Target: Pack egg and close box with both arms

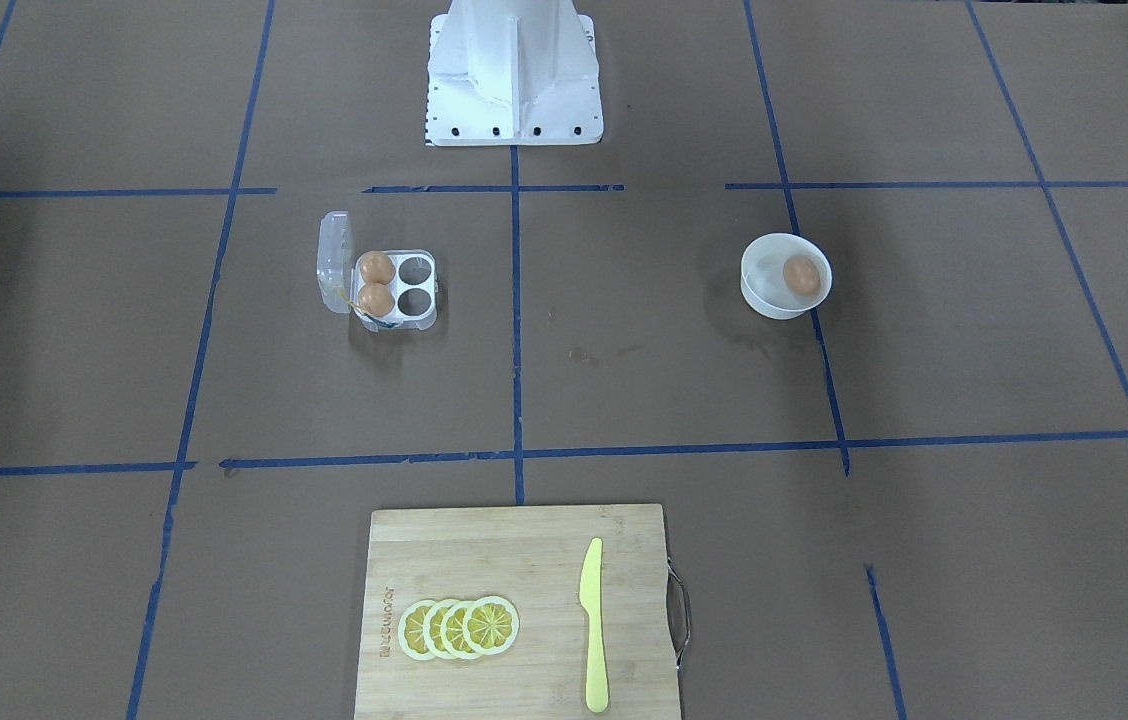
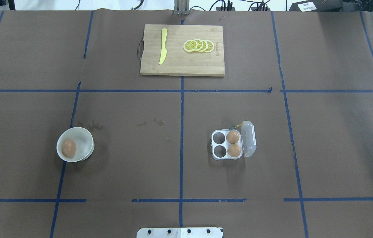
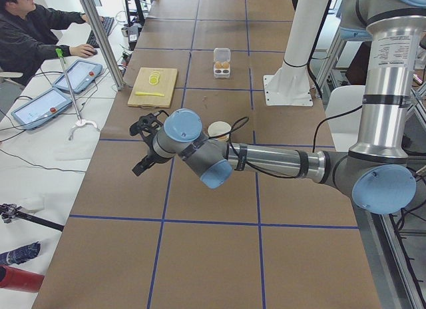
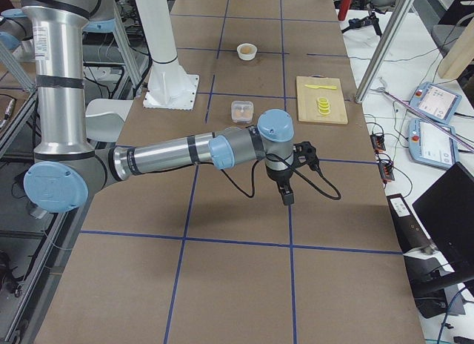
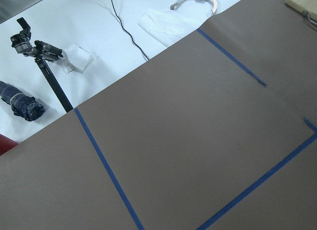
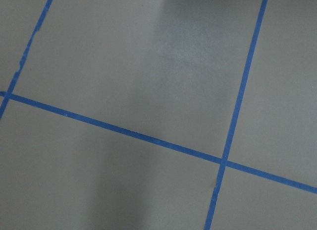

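Observation:
The egg [image 1: 801,274] [image 2: 68,147] lies in a round white bowl [image 1: 759,295] [image 2: 87,137] on my left side of the table. The box [image 1: 395,287] [image 2: 226,144] stands on my right side with its clear lid [image 1: 332,262] [image 2: 249,138] open. Two brown eggs [image 2: 232,137] fill the cups beside the lid; the other two cups are empty. My left gripper [image 3: 141,164] and right gripper [image 4: 286,196] hover over bare paper, far from both things. They show only in the side views, and both are open.
A wooden cutting board [image 1: 514,560] [image 2: 180,62] with a yellow knife [image 1: 592,620] and lemon slices [image 1: 459,628] lies at the far middle edge. The white pedestal [image 1: 514,80] stands at the robot's side. An operator [image 3: 30,29] sits beside the table.

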{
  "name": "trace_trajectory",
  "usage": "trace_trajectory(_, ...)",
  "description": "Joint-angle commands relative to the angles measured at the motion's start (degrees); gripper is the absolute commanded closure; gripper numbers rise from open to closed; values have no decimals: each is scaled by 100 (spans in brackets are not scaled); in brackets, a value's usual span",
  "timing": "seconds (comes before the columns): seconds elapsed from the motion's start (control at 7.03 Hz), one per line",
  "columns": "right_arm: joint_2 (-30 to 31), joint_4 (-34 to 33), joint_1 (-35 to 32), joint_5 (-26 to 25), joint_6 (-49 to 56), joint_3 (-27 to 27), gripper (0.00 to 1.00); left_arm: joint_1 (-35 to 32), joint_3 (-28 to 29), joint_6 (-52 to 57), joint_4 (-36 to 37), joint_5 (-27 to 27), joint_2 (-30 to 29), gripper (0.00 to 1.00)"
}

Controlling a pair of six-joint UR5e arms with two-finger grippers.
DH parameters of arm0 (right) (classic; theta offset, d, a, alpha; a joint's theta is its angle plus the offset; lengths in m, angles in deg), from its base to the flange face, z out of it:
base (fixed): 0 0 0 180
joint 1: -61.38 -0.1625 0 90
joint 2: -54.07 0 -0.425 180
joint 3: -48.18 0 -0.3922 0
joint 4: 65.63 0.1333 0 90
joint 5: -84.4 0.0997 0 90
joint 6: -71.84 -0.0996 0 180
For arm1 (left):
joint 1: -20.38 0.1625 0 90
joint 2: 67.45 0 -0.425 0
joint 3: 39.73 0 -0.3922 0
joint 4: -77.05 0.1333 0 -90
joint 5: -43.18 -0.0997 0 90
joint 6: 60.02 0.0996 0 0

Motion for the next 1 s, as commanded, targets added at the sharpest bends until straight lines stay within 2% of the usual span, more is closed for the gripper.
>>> trace_trajectory(0.0,22,183,64,69,-14,-51,0,651,-75,-1464,-314,-1,71,0)
trace_trajectory(0.28,56,192,65,86,-14,-42,0,1152,-784,-2236,-314,-447,657,0)
trace_trajectory(0.57,214,322,65,130,-5,-25,0,2255,-1506,-3577,-305,-1262,958,0)
trace_trajectory(0.85,311,403,65,139,-5,-42,0,3520,-1806,-4825,-288,-2159,942,0)
